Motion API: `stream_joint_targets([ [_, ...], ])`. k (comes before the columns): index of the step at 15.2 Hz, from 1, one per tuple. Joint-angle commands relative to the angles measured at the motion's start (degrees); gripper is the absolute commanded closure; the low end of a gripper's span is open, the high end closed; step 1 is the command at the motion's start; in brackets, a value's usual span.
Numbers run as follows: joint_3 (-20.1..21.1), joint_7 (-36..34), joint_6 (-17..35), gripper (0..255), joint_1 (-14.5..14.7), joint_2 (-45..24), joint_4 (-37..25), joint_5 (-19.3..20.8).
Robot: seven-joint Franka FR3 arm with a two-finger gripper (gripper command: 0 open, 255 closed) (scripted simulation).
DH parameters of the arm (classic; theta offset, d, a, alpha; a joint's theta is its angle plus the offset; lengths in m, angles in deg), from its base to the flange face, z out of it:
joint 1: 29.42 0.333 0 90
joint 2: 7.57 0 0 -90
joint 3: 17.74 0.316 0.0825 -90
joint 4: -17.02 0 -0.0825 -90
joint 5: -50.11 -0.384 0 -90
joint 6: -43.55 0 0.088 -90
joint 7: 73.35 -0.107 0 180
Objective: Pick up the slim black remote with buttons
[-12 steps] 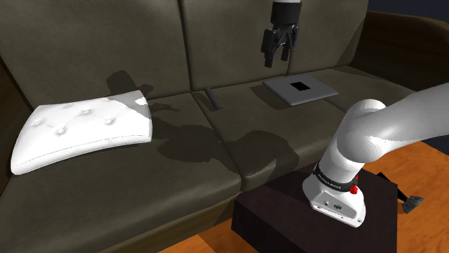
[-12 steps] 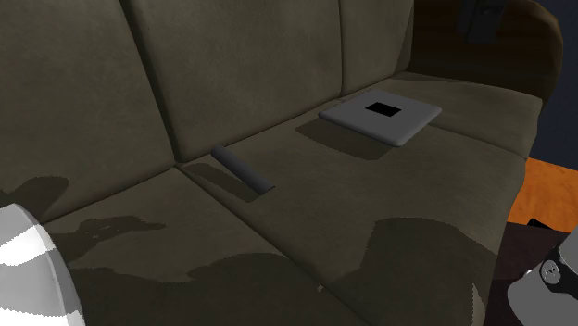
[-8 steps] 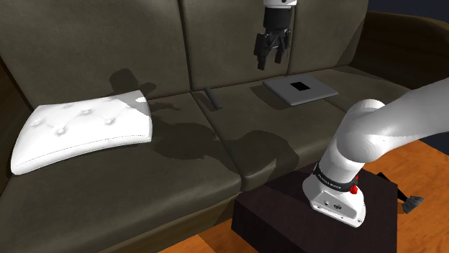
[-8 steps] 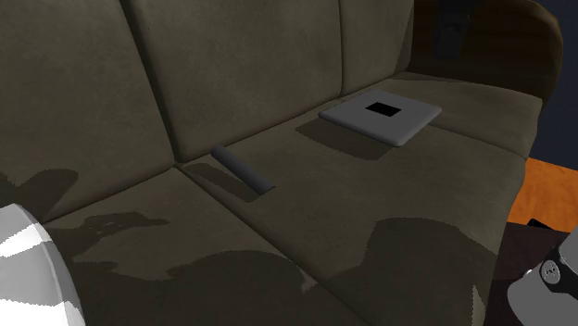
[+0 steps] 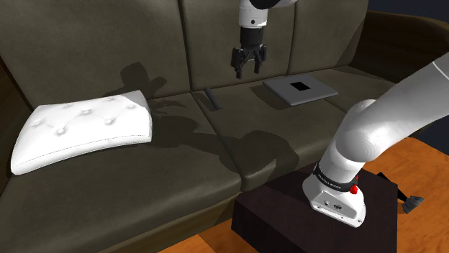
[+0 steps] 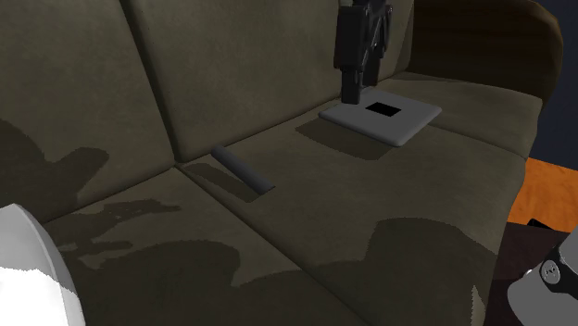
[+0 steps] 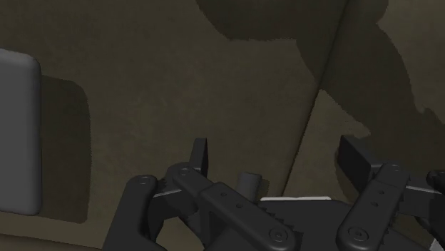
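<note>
The slim dark grey remote (image 5: 213,98) lies on the sofa seat close to the backrest, beside the seam between two cushions; it also appears in the second exterior view (image 6: 244,169). My black gripper (image 5: 247,70) hangs open above the seat, to the shoulder view's right of the remote and higher than it, holding nothing. In the second exterior view the gripper (image 6: 352,94) only seems to overlap the far left edge of the grey pad. In the wrist view the gripper (image 7: 277,153) has its fingers apart, and a small grey end, probably the remote (image 7: 249,181), peeks out between them near the seam.
A flat grey square pad (image 5: 300,90) with a black centre lies on the seat to the shoulder view's right of the gripper. A white tufted cushion (image 5: 83,129) rests at the left. The dark stand (image 5: 316,223) sits before the sofa, on an orange floor.
The gripper has swung to the shoulder view's left, from above the grey pad towards the remote, and has come into the second exterior view. The remote has not moved.
</note>
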Motion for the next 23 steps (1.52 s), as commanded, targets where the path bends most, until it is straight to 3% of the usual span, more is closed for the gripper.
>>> stream_joint_targets([
  [1, -0.1, -0.7, 3.0, 0, -0.4, -4.2, -1.2, -0.1],
  [12, -1.4, -3.9, 13.4, 0, -2.2, -27.3, -13.1, -0.9],
  [21, -2.7, -5.9, 16.3, 0, -3.6, -47.0, -29.4, -2.4],
  [23, -2.7, -5.9, 16.9, 0, -3.7, -47.8, -29.5, -2.5],
])
